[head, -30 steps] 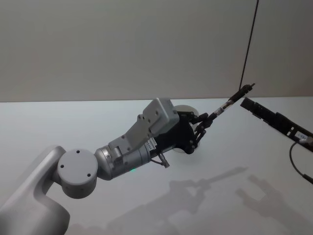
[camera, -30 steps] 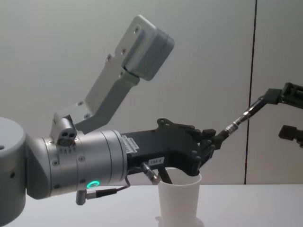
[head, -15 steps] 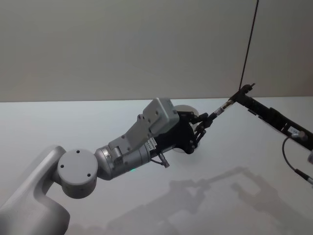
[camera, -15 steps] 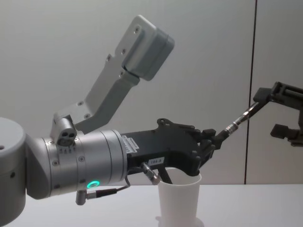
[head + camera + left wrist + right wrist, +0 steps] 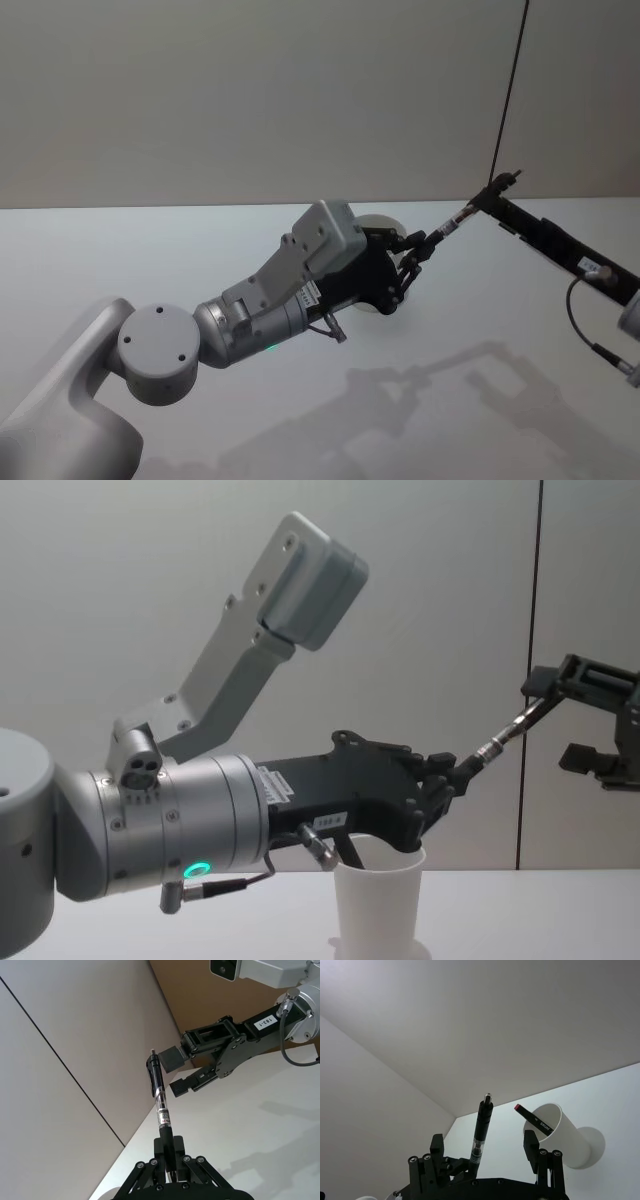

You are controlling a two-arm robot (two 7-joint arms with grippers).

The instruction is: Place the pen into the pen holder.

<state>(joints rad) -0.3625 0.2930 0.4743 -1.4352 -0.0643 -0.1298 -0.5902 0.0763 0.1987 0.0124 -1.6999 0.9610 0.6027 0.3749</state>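
Midair, right of frame centre: pen (image 5: 458,216) held slanted above the white table (image 5: 150,250), lower end clamped in the clenched left gripper (image 5: 412,255), upper end with clip pointing up and to the right. Seen in the chest view as a thin dark-and-silver rod (image 5: 500,738) rising from the left gripper's fingers (image 5: 445,780) toward the right edge. Right gripper (image 5: 570,720) at the pen's upper end, jaws spread, upper finger (image 5: 545,683) at the pen's tip, lower finger (image 5: 585,758) well below it; not closed on the pen. From the left wrist, same meeting shown: pen (image 5: 160,1105) standing up out of the left gripper (image 5: 170,1160), right gripper (image 5: 175,1072) parted, one pad just beside the clip, the other beside the barrel. From the right wrist, pen (image 5: 481,1130) rising between the right gripper's two spread fingers (image 5: 530,1147).

Below the left gripper, at lower centre of the chest view: pen holder (image 5: 378,905), a white paper cup upright on the table, partly hidden by the gripper body. In the head view, only its rim (image 5: 378,222) peeking out behind the left wrist. In the right wrist view, cup (image 5: 560,1135) with a dark marker (image 5: 532,1120) leaning inside, red cap end up.

Left arm (image 5: 160,350) stretching from lower left of the head view toward centre; right arm (image 5: 560,250) entering from the right edge. Grey wall (image 5: 250,90) behind.
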